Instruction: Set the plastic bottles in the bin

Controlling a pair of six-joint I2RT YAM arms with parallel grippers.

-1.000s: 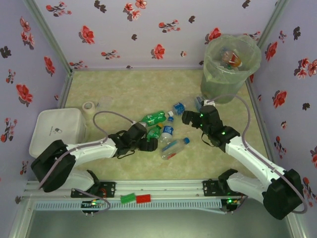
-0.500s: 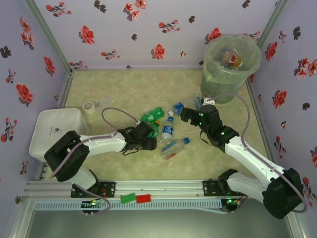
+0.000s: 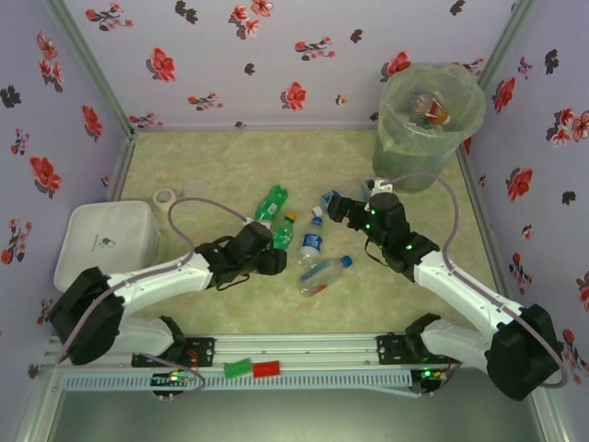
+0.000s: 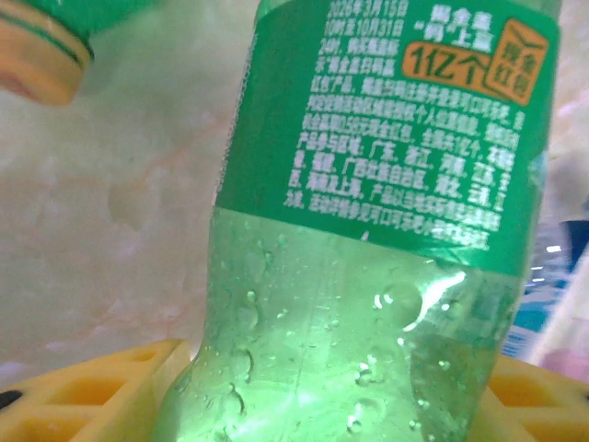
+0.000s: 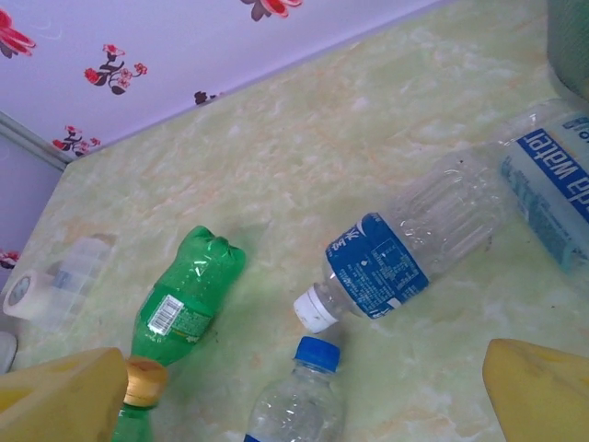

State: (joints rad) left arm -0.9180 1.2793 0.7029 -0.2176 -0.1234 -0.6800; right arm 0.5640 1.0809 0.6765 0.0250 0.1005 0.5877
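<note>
My left gripper (image 3: 274, 249) (image 4: 327, 410) is shut on a green bottle (image 3: 282, 233) (image 4: 368, 304), low over the floor at centre; its yellow fingers (image 4: 101, 387) press both sides. Another green bottle (image 3: 270, 203) (image 5: 184, 295) lies just behind, orange-capped. My right gripper (image 3: 339, 210) (image 5: 304, 405) hangs open over a clear blue-capped bottle (image 3: 311, 244) (image 5: 294, 405) and a clear blue-labelled, white-capped one (image 5: 405, 258). A further clear bottle (image 3: 324, 274) lies nearer the arms, and one more (image 5: 552, 175) beside the bin. The bin (image 3: 414, 152) stands at the back right with bottles inside.
A flat white tray (image 3: 106, 239) sits at the left edge, with a tape roll (image 3: 166, 198) (image 5: 18, 295) and a small clear piece (image 5: 74, 267) behind it. Flowered walls close in the back and both sides. Open floor stretches behind the bottles to the back wall.
My left gripper has shut on the green bottle and risen slightly. The other green bottle has rolled toward the back left. My right gripper, still open, has edged a little left.
</note>
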